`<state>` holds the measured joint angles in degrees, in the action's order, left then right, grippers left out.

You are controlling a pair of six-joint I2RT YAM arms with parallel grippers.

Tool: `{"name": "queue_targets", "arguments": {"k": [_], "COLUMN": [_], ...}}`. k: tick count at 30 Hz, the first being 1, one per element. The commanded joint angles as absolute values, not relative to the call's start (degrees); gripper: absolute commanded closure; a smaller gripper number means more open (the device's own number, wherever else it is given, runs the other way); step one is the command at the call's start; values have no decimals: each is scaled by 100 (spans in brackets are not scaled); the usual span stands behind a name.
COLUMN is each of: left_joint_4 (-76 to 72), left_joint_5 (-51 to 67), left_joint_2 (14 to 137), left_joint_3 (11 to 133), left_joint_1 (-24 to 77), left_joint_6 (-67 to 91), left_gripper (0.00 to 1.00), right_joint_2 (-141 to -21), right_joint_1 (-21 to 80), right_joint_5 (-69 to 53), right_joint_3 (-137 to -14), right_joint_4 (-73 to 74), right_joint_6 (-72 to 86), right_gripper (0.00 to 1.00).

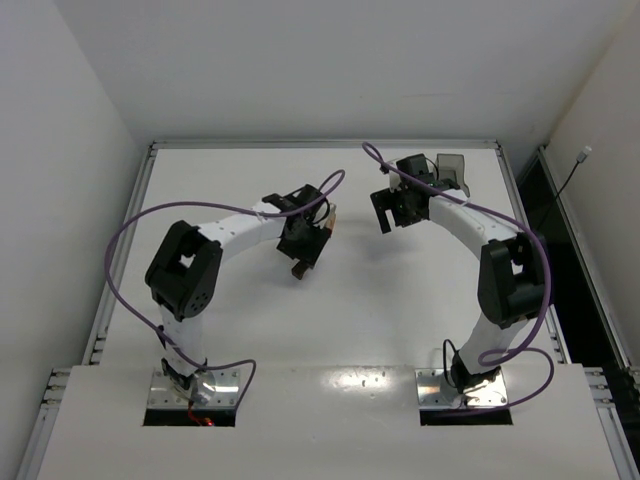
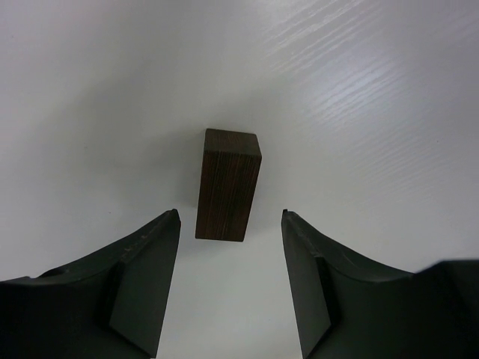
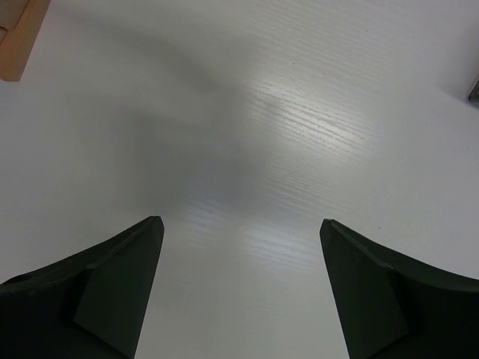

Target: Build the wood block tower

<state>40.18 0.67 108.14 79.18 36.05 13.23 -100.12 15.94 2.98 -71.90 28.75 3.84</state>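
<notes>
- White wood-grain table point(image 1: 400, 320), boxed in by plain white walls, with a metal rail point(image 1: 250, 143) along its far edge.
- One dark brown wooden bar point(image 2: 228, 185) with fine lengthwise grain and square-cut ends sits alone on the table left of centre. Whether it is standing or lying cannot be told.
- A light tan wooden piece point(image 3: 15, 37) shows beside the left gripper in the top view and as a corner at the upper left edge of the right wrist view, well apart from the fingers there. No stacked tower appears in any view.
- A translucent grey plastic tray point(image 1: 455, 170) sits near the far right corner, behind the right gripper.
- Bare table surrounds the dark bar on all sides, and the middle lane between the two grippers is open.
- Left gripper point(image 2: 230, 213): jaws spread, the bar's near end showing between the tips with a strip of bare table on each side; no contact seen.
- Right gripper point(image 3: 241, 221): jaws spread wide over bare table, holding nothing.
- Both arms are elbow-out and bent inward, with purple cables point(image 1: 130, 225) looping beside them.
</notes>
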Motion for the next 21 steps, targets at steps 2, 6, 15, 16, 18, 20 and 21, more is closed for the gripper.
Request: {"name": "queue_targets", "arguments": {"k": [2,6,15,16,18,20,21], "left_joint_4": [4025,4025,3920,3920,3920,3867,3867], "left_joint_5": [88,88,88,88,88,88,88], "left_joint_2": [11012,11065,11179,11180,11232,11232,11302], "left_joint_3": [8130,8130,8130,8130,8130,8130,8130], "left_joint_1": [3674,3674,3674,3674,3674,3674,3674], "left_joint_6": [1257,1257,1257,1257,1257,1257,1257], "left_gripper": [46,46,46,46,50,54,54], "right_joint_2": [-9826,-9826,-9826,-9826,-9826,-9878,-9879], "right_joint_1": [1574,1573,1573,1573,1573,1573,1573], "right_joint_5": [290,290,290,290,290,290,290], "right_joint_3": [-7189,-7189,-7189,-7189,-7189,-7189,-7242], "right_joint_4": [2707,2707,2707,2707,2707,2707,2707], "right_joint_6": [343,343,343,343,343,343,343], "right_gripper": [17,17,17,17,17,17,17]}}
